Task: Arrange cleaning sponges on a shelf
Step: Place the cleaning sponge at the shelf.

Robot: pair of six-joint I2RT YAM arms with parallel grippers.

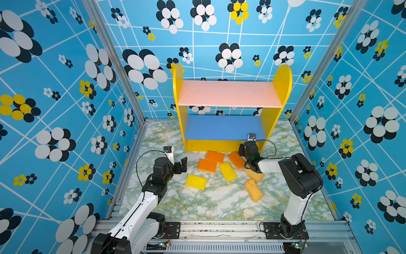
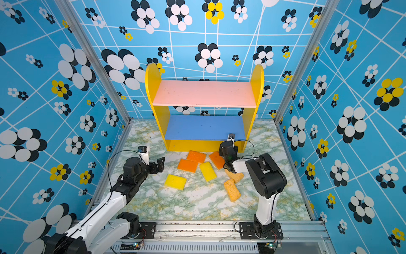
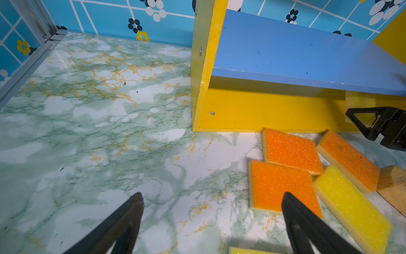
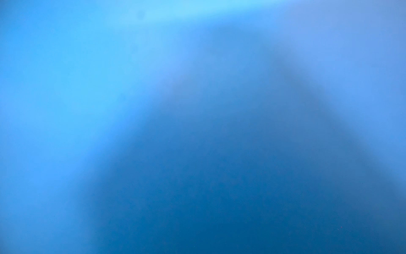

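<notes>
my left claw [image 3: 212,196], fingers wide apart, hangs over the bare marble table [image 3: 98,132]. to its right lie three orange sponges [image 3: 285,151] and two yellow sponges [image 3: 351,204]. my right claw [image 3: 371,123] reaches under the blue board [image 3: 296,50] of the shelf [image 1: 282,81]. a third yellow sponge [image 3: 360,102] stands just beyond its tip in the bottom tier; whether its fingers grip, i cannot tell. two tan sponges [image 1: 253,190] lie behind it, one partly under its arm.
</notes>
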